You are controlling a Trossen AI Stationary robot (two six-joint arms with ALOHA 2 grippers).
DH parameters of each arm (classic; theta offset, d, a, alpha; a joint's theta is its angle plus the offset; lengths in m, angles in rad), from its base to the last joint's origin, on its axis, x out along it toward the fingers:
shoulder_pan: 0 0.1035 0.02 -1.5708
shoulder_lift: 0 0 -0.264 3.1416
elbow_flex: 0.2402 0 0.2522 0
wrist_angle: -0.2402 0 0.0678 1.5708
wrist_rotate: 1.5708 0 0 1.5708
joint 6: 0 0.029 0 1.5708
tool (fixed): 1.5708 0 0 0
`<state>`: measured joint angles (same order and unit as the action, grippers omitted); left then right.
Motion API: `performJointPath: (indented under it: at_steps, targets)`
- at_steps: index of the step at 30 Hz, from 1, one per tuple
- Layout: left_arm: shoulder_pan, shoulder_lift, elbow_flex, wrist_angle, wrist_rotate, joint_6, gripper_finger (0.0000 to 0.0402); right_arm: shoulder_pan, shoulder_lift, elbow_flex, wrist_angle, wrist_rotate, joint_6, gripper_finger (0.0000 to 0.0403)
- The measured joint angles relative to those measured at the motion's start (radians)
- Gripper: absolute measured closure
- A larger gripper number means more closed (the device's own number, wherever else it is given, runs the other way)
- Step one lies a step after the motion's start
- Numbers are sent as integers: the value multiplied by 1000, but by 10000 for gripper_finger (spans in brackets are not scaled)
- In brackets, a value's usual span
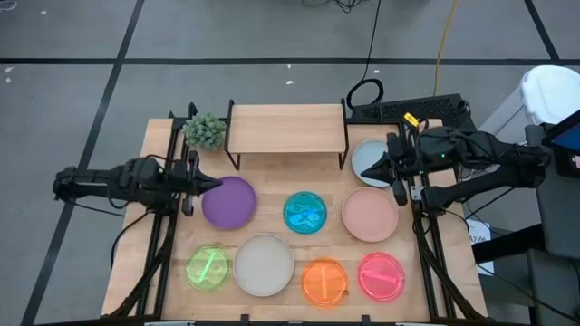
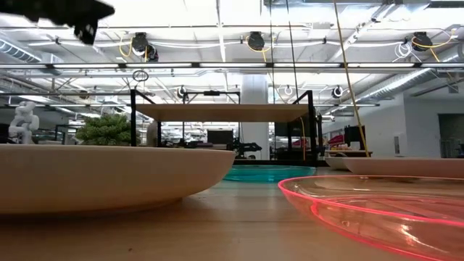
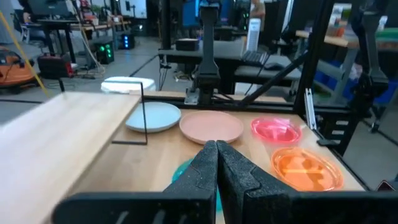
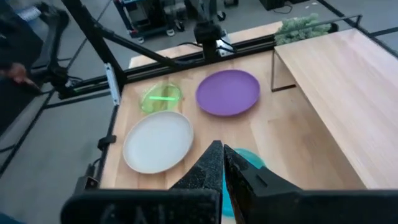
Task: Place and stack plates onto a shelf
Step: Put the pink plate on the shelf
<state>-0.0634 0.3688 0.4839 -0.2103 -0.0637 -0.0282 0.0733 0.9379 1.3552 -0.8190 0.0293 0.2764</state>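
The light-wood shelf (image 1: 285,127) stands on thin dark legs at the table's far middle, with nothing on it. Eight plates lie flat on the table: purple (image 1: 228,201), translucent blue (image 1: 305,213), pale pink (image 1: 370,215), grey-blue (image 1: 367,156), green (image 1: 207,268), cream-white (image 1: 264,264), orange (image 1: 324,282), hot pink (image 1: 381,276). My left gripper (image 1: 217,182) is shut and hovers over the purple plate's far-left rim. My right gripper (image 1: 366,174) is shut and hovers over the grey-blue plate's near edge. The wrist views show each pair of fingertips (image 3: 216,144) (image 4: 219,148) closed on nothing.
A small green plant (image 1: 205,131) stands at the shelf's left end. Dark frame rails run along the table's left and right sides. A keyboard and cables (image 1: 408,109) lie beyond the far right corner. Bare wood lies under and in front of the shelf.
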Motion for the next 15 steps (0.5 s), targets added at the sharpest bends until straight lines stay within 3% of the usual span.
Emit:
performJointPath:
  at_steps: [10, 15]
  targets:
    - [-14, 360, 424, -64, 3, -56, 398, 7, 14, 0, -51, 2, -1, 403]
    - [-21, 522, 592, -103, -41, -174, 398, 7, 39, 0, -57, 2, -24, 403]
